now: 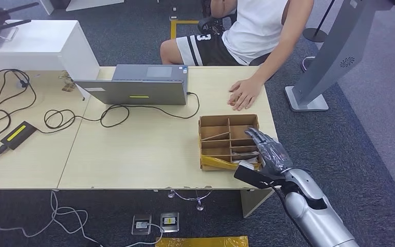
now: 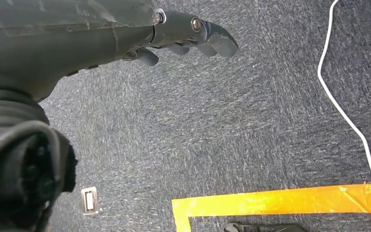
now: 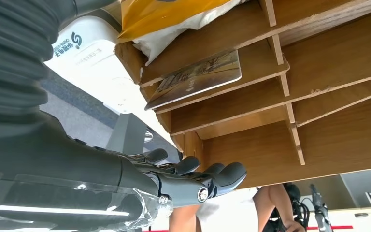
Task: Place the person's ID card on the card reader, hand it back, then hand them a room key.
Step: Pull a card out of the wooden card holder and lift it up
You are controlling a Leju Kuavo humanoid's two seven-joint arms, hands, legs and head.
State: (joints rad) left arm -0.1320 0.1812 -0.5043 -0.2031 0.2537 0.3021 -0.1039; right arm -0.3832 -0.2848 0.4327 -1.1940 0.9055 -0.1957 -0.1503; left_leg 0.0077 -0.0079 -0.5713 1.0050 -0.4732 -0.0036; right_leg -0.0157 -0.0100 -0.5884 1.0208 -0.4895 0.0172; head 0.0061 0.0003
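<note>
The right hand (image 1: 267, 150) hovers with fingers spread and empty over the wooden divider box (image 1: 204, 135), where a card (image 3: 195, 77) lies in one slot, so the key handover to the person's waiting hand (image 1: 245, 94) looks not yet done.

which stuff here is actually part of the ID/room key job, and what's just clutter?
Job:
- wooden divided box, card lying in one compartment
- right hand, over the box, holding nothing
- left hand, hanging over the carpet
- person's hand, resting on the table

Clutter:
- laptop
- black cables
- black power brick
- floor sockets
</note>
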